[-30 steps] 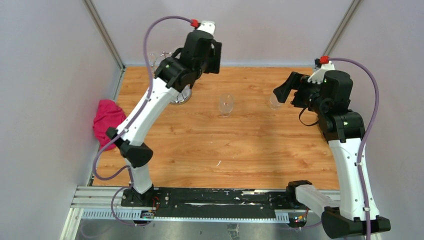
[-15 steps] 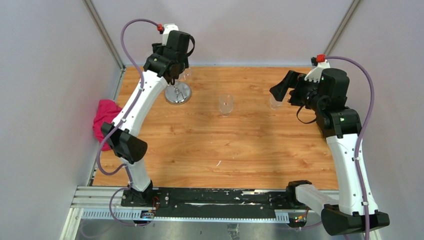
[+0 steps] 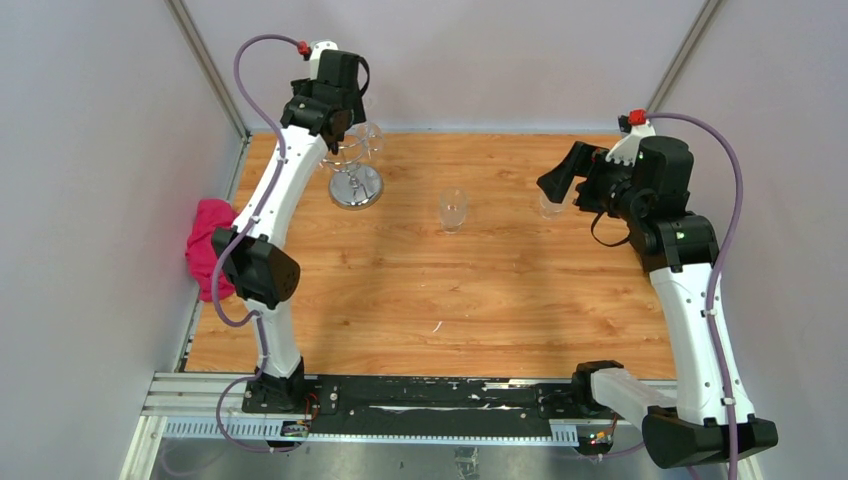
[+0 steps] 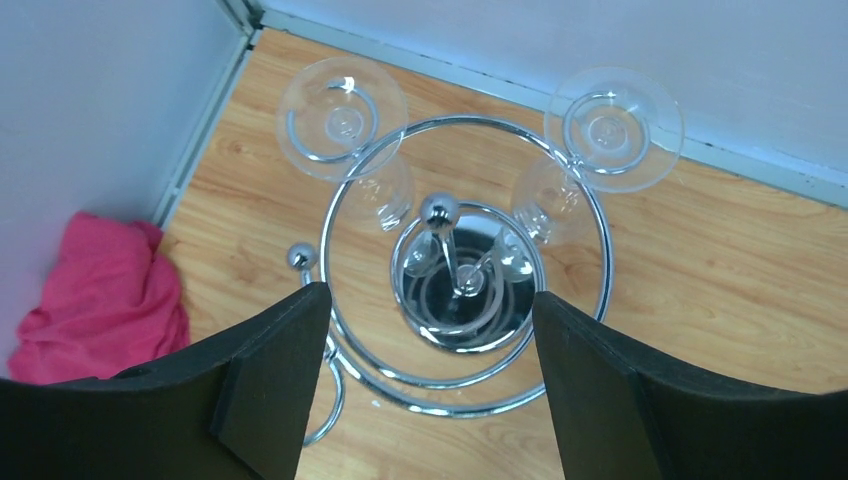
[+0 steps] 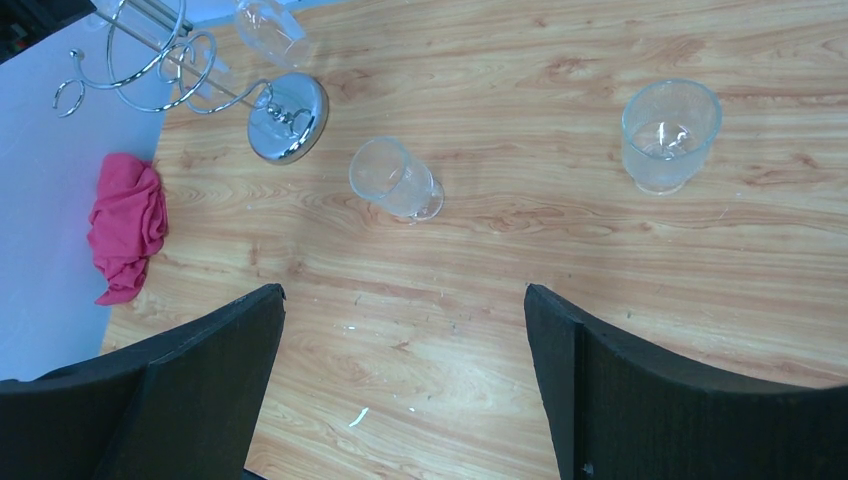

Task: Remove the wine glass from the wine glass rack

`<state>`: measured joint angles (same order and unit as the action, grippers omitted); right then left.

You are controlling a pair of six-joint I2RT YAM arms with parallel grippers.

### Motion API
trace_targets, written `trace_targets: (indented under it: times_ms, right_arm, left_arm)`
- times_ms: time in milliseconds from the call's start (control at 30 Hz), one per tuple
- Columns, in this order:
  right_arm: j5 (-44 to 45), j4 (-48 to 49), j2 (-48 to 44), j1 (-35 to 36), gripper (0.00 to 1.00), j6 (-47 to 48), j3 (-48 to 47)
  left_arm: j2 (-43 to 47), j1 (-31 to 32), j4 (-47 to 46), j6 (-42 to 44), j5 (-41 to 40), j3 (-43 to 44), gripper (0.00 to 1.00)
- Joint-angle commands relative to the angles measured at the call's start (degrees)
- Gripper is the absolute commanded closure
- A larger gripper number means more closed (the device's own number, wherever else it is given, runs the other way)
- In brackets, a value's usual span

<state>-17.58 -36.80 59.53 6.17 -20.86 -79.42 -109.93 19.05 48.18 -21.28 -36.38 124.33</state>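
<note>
- Camera overhead: the wine glass rack (image 3: 357, 187) stands at the far-left corner of the table (image 3: 500, 310). The left gripper (image 3: 338, 128) is poised directly above it. The right gripper (image 3: 560, 183) hangs well apart. On the table I count one rack, a centre tumbler (image 3: 453, 208), a right tumbler (image 3: 548, 205) and one pink cloth (image 3: 210, 245).
- Left wrist: its fingers (image 4: 270, 380) are spread wide and grasp nothing. Two glasses hang upside down from the top ring: the corner-side wine glass (image 4: 342, 118) and the second wine glass (image 4: 613, 128).
- Likely trouble: a descending finger could clip the ring or a hook and tip the slender stand. A glass foot could also snag on its hook and drag the rack, knocking the two glasses together.
- Right wrist: its fingers (image 5: 200, 380) are likewise spread and hold nothing. This view also shows both tumblers, the cloth and the rack.
</note>
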Motion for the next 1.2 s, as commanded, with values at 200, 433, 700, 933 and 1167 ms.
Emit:
trace_targets:
  times_ms: [200,433,700,933,1167]
  right_arm:
    - [-0.3,1.4,-0.5,-0.8,0.05,-0.6,1.4]
    - [0.6,1.4,-0.6,-0.9,0.05,-0.3,1.8]
    - [0.4,1.5,-0.2,-0.9,0.06,-0.3,2.1]
    - [-0.7,2.0,0.1,-0.9,0.06,-1.0,3.0]
    - [-0.9,2.3,0.2,-0.9,0.06,-1.2,3.2]
  left_arm:
    - [-2.0,-2.6,-16.8,3.0,8.2,-4.4,0.22]
    - [-5.5,-2.6,-16.6,3.4,11.3,-1.3,0.46]
    - [-3.1,-2.6,-18.3,4.0,10.4,-5.5,0.67]
    - [-1.4,-2.6,-17.4,4.3,9.4,-7.1,0.96]
    - [2.4,-2.6,-18.5,3.8,10.7,-12.3,1.00]
